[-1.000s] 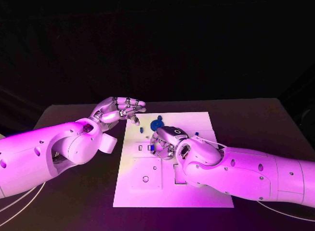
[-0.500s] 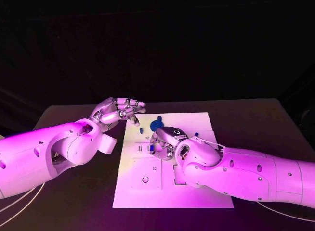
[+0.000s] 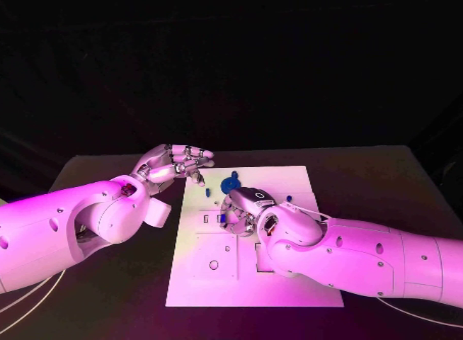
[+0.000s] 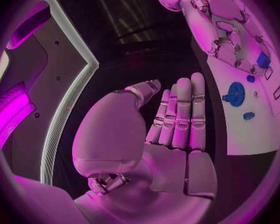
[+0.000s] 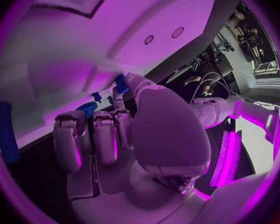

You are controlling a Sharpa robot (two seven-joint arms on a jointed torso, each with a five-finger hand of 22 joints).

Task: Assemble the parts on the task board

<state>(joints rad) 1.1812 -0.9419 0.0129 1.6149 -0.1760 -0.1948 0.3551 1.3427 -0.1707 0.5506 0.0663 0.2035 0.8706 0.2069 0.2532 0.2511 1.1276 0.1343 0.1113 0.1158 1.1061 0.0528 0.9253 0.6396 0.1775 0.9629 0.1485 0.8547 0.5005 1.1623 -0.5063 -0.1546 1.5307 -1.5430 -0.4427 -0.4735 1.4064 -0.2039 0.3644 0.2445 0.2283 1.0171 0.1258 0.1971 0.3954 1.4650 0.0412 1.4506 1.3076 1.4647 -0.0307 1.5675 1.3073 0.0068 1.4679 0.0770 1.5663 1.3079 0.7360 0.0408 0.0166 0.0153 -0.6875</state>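
At centre left of the head view, the left hand [image 3: 174, 163] is hovering by the task board's [image 3: 293, 283] upper left corner, fingers together and loosely curled, holding nothing. At centre, the right hand [image 3: 246, 210] is pinching 1 small blue part [image 3: 222, 219] above the board. Just above, a round blue part [image 3: 231, 185] is lying.

a black table [image 3: 384, 184] stands before a dark backdrop; what look like thin cables [image 3: 17, 297] trail beside it.
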